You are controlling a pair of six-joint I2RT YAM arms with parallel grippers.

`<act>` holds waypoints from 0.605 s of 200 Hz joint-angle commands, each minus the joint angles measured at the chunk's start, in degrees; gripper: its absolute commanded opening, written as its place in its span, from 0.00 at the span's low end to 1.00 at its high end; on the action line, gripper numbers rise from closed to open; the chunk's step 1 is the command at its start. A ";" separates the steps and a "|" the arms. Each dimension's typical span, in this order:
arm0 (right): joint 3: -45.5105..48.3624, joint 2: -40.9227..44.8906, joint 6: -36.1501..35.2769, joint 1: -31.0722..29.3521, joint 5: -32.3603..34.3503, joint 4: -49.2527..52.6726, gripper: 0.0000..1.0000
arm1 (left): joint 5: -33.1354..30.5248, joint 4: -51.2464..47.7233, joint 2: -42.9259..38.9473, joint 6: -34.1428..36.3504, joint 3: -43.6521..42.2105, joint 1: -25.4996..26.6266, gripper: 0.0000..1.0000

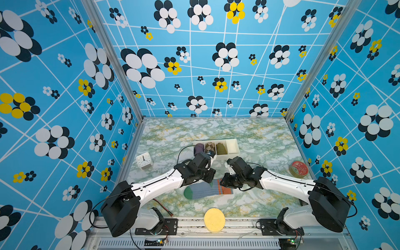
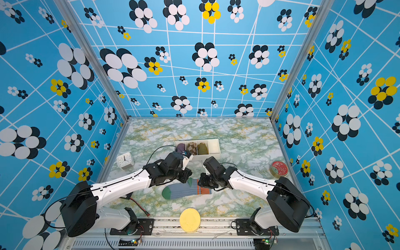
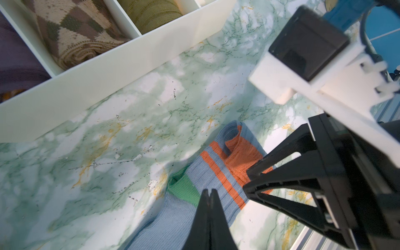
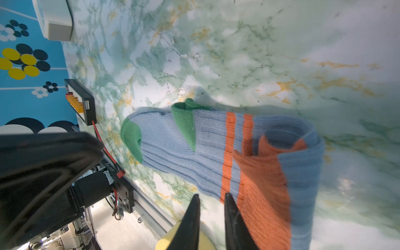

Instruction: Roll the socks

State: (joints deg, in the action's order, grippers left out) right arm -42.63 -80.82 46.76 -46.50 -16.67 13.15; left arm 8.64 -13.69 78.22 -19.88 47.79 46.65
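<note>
The socks point(image 1: 205, 191) lie flat on the marble table between my two arms; in both top views the green toe points left and the orange cuff right point(image 2: 186, 190). The cuff end is folded back once over the leg point(image 4: 259, 173). My left gripper point(image 3: 209, 191) is shut, with nothing visible between its tips, right over the socks point(image 3: 177, 220) beside the green heel. My right gripper point(image 4: 211, 195) stands slightly open with nothing between its fingers, at the socks' edge by the two orange stripes.
A white divided tray point(image 1: 234, 144) behind the arms holds purple, checkered and olive rolled socks. A white clock point(image 1: 144, 160) stands at the left, a red-lidded tin point(image 1: 299, 168) at the right, a yellow round sponge point(image 1: 214, 219) on the front edge. A red cable point(image 1: 162, 205) lies front left.
</note>
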 commanded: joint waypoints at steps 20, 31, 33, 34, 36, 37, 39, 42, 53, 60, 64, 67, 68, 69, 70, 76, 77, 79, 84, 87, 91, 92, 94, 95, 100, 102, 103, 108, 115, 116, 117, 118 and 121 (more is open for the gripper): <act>3.43 3.27 -0.76 2.76 0.99 4.97 0.09 | 2.81 0.16 1.10 2.37 2.95 1.70 0.00; 4.06 3.47 -0.46 3.08 0.31 4.79 0.05 | 3.38 0.05 1.73 2.89 3.48 2.31 0.00; 4.16 3.52 -0.45 3.08 0.18 4.78 0.05 | 3.50 0.07 1.91 3.02 3.63 2.48 0.00; 4.19 3.54 -0.45 3.08 0.08 4.78 0.04 | 3.54 0.02 1.97 3.10 3.67 2.52 0.00; 4.22 3.58 -0.44 3.08 -0.05 4.76 0.04 | 3.67 -0.07 2.08 3.20 3.81 2.60 0.00; 4.26 3.57 -0.40 3.13 -0.13 4.73 0.04 | 3.75 -0.09 2.14 3.19 3.81 2.71 0.00; 4.30 3.56 -0.37 3.09 -0.32 4.68 0.03 | 3.86 -0.17 2.30 3.23 3.98 2.82 0.00; 4.43 3.56 -0.31 3.08 -0.64 4.69 0.03 | 4.06 -0.19 2.56 3.33 4.18 2.97 0.00; 4.93 3.79 -0.05 3.09 -1.47 4.67 0.02 | 4.96 -0.28 3.37 3.66 4.84 3.63 0.00; 5.35 4.04 0.15 3.09 -1.70 4.68 0.01 | 5.72 -0.19 3.96 3.80 5.16 4.05 0.00; 5.67 4.23 0.25 3.08 -1.70 4.61 0.02 | 6.03 -0.11 4.31 3.92 5.39 4.26 0.00; 5.88 4.42 0.38 3.08 -1.70 4.54 0.02 | 6.34 -0.04 4.58 3.90 5.53 4.50 0.00; 5.97 4.52 0.41 3.08 -1.70 4.49 0.02 | 6.41 -0.03 4.67 3.93 5.59 4.54 0.00; 6.11 4.57 0.42 3.08 -1.70 4.46 0.02 | 6.44 -0.02 4.71 3.95 5.62 4.57 0.00; 6.22 4.63 0.43 3.13 -1.70 4.40 0.01 | 6.46 0.02 4.82 3.96 5.63 4.62 0.00; 6.77 5.02 0.72 3.19 -1.69 3.90 0.02 | 6.84 0.15 5.43 3.97 5.81 4.87 0.00; 6.90 5.04 0.71 3.18 -1.70 3.86 0.02 | 6.92 0.20 5.53 3.92 5.86 4.90 0.00; 7.00 5.23 0.79 3.24 -1.79 3.76 0.02 | 7.09 0.23 5.72 3.92 5.90 4.93 0.00; 7.37 5.47 1.02 3.28 -1.79 3.44 0.02 | 7.53 0.25 6.31 3.83 6.07 5.09 0.00; 7.58 5.61 1.17 3.38 -1.79 3.19 0.02 | 7.71 0.26 6.64 3.87 6.16 5.12 0.00; 7.81 5.74 1.30 3.36 -1.87 2.93 0.02 | 8.06 0.33 7.04 3.82 6.26 5.27 0.00; 7.86 5.75 1.35 3.40 -1.88 2.89 0.02 | 8.14 0.33 7.17 3.85 6.30 5.28 0.00; 8.01 5.82 1.43 3.42 -1.92 2.79 0.02 | 8.32 0.33 7.38 3.81 6.34 5.22 0.00; 8.05 5.83 1.46 3.43 -1.94 2.69 0.02 | 8.41 0.38 7.52 3.76 6.39 5.26 0.00; 8.19 5.92 1.64 3.50 -1.97 2.47 0.02 | 8.80 0.42 8.00 3.78 6.50 5.29 0.00; 8.25 5.93 1.61 3.52 -2.01 2.45 0.02 | 8.97 0.49 8.18 3.77 6.48 5.29 0.00; 8.26 5.89 1.64 3.52 -2.03 2.38 0.02 | 9.08 0.50 8.27 3.78 6.55 5.29 0.00; 8.44 5.85 1.79 3.61 -2.13 2.25 0.02 | 9.61 0.58 8.75 3.75 6.69 5.34 0.00; 8.59 5.76 1.91 3.68 -2.23 1.97 0.02 | 10.33 0.60 9.30 3.69 6.82 5.38 0.00; 8.60 5.71 1.92 3.69 -2.27 1.97 0.02 | 10.42 0.60 9.40 3.65 6.85 5.38 0.00; 8.61 5.69 1.92 3.69 -2.30 1.93 0.02 | 10.47 0.64 9.49 3.68 6.91 5.38 0.00; 8.61 5.68 1.93 3.70 -2.31 1.86 0.02 | 10.58 0.66 9.59 3.74 6.94 5.42 0.00; 8.68 5.61 1.93 3.66 -2.38 1.76 0.02 | 10.91 0.73 9.85 3.64 7.06 5.38 0.00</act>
State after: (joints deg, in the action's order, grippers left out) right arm -34.85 -75.79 47.53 -43.33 -17.96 15.99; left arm 15.92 -13.28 86.13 -16.91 52.86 51.79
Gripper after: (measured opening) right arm 0.049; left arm 0.046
